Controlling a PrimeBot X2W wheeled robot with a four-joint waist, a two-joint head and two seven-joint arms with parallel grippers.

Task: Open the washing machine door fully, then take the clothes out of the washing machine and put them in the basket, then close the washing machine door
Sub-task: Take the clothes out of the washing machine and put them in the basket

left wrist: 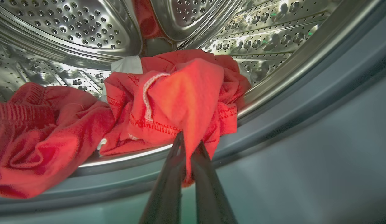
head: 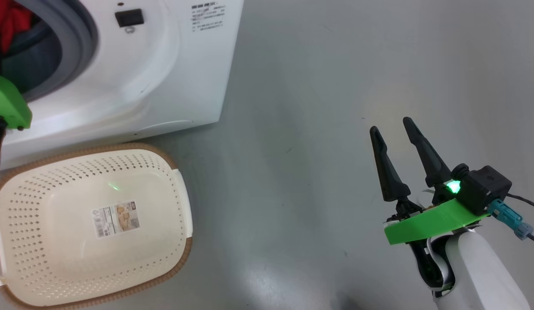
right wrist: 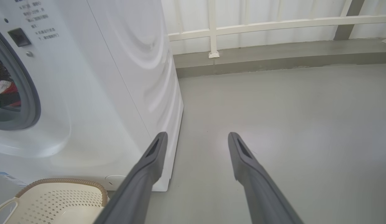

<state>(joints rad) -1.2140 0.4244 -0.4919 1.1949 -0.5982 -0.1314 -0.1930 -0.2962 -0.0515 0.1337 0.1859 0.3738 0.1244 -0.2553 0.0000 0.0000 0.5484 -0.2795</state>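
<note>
Pinching just a thin fold of the red clothes [left wrist: 180, 93] at the steel drum's [left wrist: 71, 25] lip, the left gripper [left wrist: 189, 140] could lose it if the fabric drags on the grey rubber ring [left wrist: 274, 124] before reaching the basket [head: 183, 215], while the right gripper [head: 394, 127] hangs spread over the floor [head: 314, 129].

Our left end effector [left wrist: 188, 138] is at the mouth of the washing machine [head: 163, 77], clamped on a fold of the clothes [left wrist: 180, 96]. They lie in the drum [left wrist: 71, 25] just ahead of it and spread to its left over the drum's front lip. Our right end effector [head: 392, 125] hangs over the floor [head: 314, 129], spread wide, touching nothing. The washing machine stands ahead and to its left. The basket [head: 133, 165] sits on the floor well to its left, just before the machine's front.
</note>
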